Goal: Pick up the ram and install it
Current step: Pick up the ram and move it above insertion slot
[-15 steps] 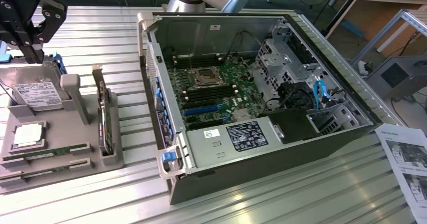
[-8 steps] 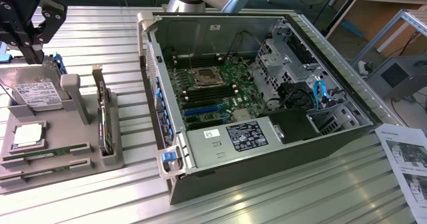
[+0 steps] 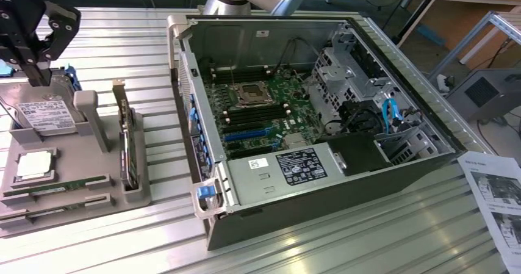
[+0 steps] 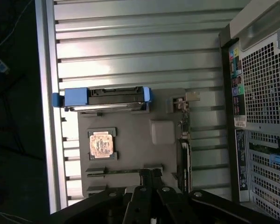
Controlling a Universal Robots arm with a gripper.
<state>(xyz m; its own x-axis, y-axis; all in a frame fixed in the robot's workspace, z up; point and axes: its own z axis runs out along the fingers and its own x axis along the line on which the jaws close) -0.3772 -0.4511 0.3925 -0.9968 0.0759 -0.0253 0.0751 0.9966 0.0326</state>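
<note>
- The ram [image 3: 57, 187] is laid in a slot of the grey holder [image 4: 130, 140], lower than the hand and untouched by it.
- The hand [image 4: 148, 173] is held above the holder, fingers pressed together, nothing pinched.
- A processor chip [image 3: 33, 164] and a hard drive [image 3: 45, 112] are kept in the same holder.
- An open computer case [image 3: 342, 188] is set on the tabletop [image 3: 326, 243], well apart from the hand.

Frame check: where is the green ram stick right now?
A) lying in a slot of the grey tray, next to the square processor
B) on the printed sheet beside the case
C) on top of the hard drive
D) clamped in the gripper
A: the ram lies in a slot of the grey tray beside the processor, while the shut gripper holds nothing.
</note>
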